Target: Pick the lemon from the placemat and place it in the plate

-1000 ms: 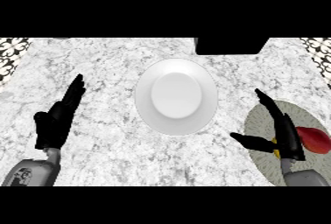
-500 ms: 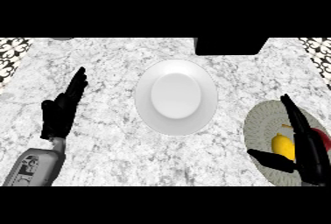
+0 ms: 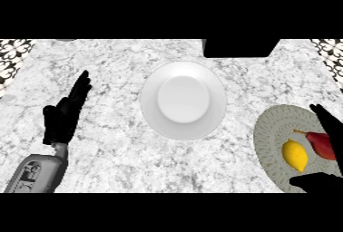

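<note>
No text, label, brand, number or sign can be read anywhere in the head view: the desk [image 3: 120, 163] shows only grey marble veining, the placemat [image 3: 271, 136] only a fine woven pattern, and the tiles at the far corners only a black and white ornament without letters; the grey left forearm [image 3: 36, 174] carries small dark markings too indistinct to make out as writing

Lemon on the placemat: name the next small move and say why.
Probably bring the right hand down around the lemon and curl its fingers on it. The lemon lies ungrasped on the placemat beside a red item, and the plate holds nothing.
</note>
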`<action>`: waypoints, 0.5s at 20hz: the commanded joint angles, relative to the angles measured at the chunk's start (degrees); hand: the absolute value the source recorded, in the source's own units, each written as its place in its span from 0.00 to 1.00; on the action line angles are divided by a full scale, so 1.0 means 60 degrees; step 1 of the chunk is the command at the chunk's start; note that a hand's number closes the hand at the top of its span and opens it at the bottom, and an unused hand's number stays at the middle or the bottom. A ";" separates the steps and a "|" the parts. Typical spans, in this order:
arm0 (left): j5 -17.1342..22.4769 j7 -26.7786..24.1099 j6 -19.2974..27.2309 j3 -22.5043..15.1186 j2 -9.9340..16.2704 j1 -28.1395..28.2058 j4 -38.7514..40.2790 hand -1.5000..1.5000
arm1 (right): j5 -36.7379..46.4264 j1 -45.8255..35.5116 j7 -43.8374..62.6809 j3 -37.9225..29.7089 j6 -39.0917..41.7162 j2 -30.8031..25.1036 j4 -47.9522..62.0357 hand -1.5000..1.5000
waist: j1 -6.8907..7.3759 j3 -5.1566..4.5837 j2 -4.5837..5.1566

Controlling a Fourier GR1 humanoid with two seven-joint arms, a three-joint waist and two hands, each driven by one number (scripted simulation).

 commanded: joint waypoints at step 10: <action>-0.0016 -0.0431 -0.0807 0.0741 -0.0230 -0.0581 0.0976 0.50 | -0.0799 -0.0828 0.0575 -0.1169 0.2788 0.0367 0.1190 0.00 | 0.0064 0.0031 0.0029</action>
